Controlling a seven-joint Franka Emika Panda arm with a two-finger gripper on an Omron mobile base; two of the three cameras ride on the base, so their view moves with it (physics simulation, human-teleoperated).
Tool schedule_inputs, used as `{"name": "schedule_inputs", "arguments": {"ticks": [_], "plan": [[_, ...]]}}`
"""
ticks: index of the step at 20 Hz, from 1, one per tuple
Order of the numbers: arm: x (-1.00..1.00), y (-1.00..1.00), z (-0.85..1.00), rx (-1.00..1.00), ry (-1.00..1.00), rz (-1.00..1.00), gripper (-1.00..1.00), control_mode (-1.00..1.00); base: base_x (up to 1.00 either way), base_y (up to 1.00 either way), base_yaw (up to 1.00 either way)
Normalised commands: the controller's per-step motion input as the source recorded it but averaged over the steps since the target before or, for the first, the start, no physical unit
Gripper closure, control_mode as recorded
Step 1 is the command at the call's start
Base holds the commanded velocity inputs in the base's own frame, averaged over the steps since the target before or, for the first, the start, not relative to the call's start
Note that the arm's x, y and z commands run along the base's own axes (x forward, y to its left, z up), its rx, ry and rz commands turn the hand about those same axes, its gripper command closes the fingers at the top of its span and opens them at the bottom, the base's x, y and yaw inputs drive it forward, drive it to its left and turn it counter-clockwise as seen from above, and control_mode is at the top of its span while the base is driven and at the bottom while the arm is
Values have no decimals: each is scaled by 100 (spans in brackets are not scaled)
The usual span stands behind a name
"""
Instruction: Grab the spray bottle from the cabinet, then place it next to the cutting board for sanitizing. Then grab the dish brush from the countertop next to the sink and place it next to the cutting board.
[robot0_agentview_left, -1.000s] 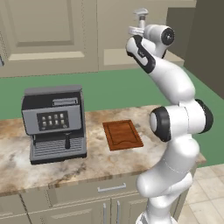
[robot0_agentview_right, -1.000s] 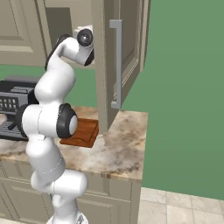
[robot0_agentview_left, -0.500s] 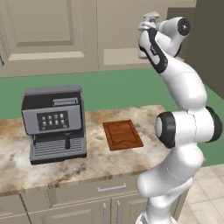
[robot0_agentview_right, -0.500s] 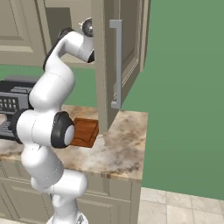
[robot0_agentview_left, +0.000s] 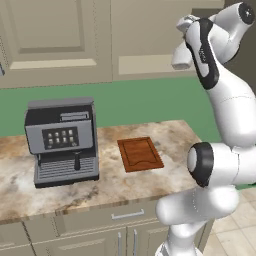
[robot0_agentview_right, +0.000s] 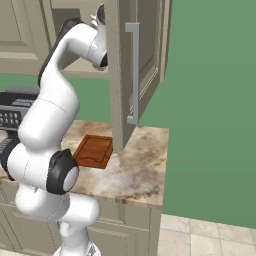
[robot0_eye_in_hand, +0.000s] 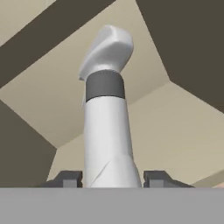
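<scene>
Since the earlier frame the arm has been drawn back from the open cabinet, so that the hand is now held high beside the cabinet door. The hand is seen closed on the spray bottle, its two fingertips pressed against the upper body on either side. The bottle stands upright across the hand's fingers, with the whitish trigger nozzle at the top; in the left base view the bottle is seen well above the tabletop. The first fetch is judged half done: the bottle is gripped, not yet set down. The cutting board lies near the tabletop's right end, beside the coffee machine. The dish brush is left untouched.
</scene>
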Motion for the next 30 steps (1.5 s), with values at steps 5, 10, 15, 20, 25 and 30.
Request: {"name": "schedule_inputs", "arguments": {"ticks": [5, 10, 15, 20, 25, 30], "plan": [[-100, 31, -28, 9, 8, 0, 100, -100, 0, 0, 0], [-100, 100, -72, 0, 1, 0, 100, -100, 0, 0, 0], [-100, 22, -56, 0, 1, 4, 100, -100, 0, 0, 0], [-79, 50, -85, -4, -7, 16, 100, -100, 0, 0, 0], [-16, 61, -57, -6, -39, 26, 100, -100, 0, 0, 0], [27, 2, -20, -16, -12, 35, 100, -100, 0, 0, 0]]}}
